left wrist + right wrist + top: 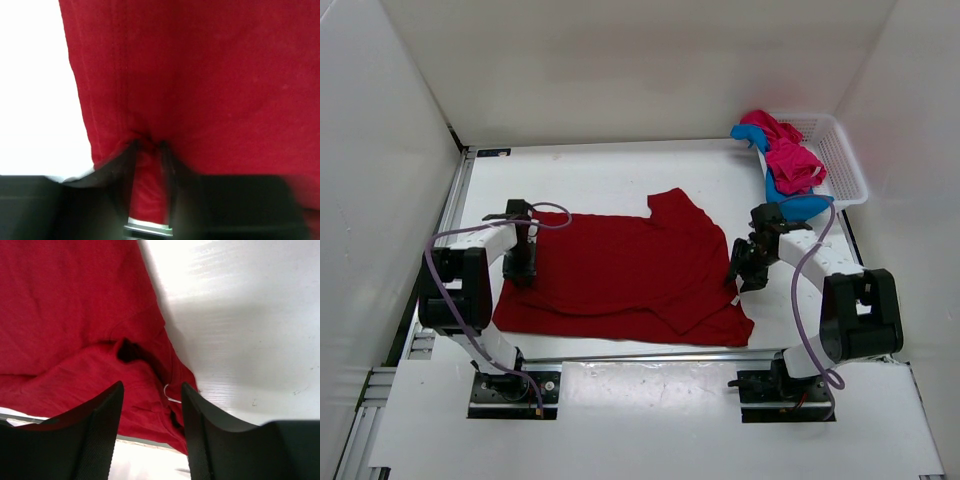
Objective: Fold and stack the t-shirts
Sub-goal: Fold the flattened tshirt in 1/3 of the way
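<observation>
Top external view gives me the dark red t-shirt lying flat on the white tabletop. Its long axis runs left to right between my two arms, and one sleeve pokes toward the far side. The left gripper sits on the shirt's left edge. From the left wrist camera I see its fingers pinching a small pleat of soft, matte knit just inside a double-stitched hem. The right gripper hangs over the opposite end with its jaws spread and nothing between them. The rumpled corner, with what looks like the neck opening, lies directly beneath it, so I judge that arm needs to drop straight down. The pink t-shirt and blue t-shirt lie crumpled in and over the white mesh basket, far right.
</observation>
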Motion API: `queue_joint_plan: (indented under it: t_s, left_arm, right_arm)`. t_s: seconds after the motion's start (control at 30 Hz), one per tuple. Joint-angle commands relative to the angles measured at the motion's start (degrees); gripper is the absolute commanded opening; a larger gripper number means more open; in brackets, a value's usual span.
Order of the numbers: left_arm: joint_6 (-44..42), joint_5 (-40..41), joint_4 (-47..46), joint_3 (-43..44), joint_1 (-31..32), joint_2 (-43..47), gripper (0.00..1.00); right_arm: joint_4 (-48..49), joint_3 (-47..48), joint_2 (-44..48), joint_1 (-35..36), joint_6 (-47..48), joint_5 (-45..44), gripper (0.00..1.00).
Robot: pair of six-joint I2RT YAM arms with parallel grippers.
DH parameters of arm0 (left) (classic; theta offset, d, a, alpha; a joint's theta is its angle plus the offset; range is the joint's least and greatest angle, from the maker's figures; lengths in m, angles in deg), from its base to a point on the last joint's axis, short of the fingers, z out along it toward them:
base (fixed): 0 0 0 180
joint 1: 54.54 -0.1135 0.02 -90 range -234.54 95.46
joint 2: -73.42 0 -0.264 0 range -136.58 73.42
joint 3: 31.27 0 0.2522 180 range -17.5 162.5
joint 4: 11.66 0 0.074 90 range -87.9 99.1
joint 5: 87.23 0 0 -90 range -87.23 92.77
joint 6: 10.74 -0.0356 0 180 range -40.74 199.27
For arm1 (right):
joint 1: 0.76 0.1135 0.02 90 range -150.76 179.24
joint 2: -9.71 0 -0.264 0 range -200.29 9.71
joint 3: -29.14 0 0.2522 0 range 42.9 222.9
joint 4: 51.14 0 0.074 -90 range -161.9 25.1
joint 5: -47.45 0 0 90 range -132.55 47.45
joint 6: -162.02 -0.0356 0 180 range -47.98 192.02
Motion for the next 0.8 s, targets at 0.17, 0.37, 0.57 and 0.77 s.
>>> queue_joint_plan:
  t_s: [0.17,0.37,0.57,0.77]
  left_arm:
    - [-0.2,1.4,0.5,1.0,-0.2,4.1,0.12]
    - [-0.2,1.9,1.5,-0.3,-0.2,5.7,0.14]
    - [-0.2,2.5,2.1,-0.3,-0.2,6.9,0.10]
    - [-0.2,3.5,4.0,1.5,-0.2,6.9,0.10]
  right_arm:
    - [1.0,-1.4,0.1,0.2,0.6,0.8,0.44]
    - [2.7,-2.0,-2.6,0.2,1.8,2.1,0.34]
    - [3.2,-1.4,-3.3,0.2,1.8,2.7,0.04]
    - [3.2,-0.7,-0.2,0.2,1.8,5.0,0.00]
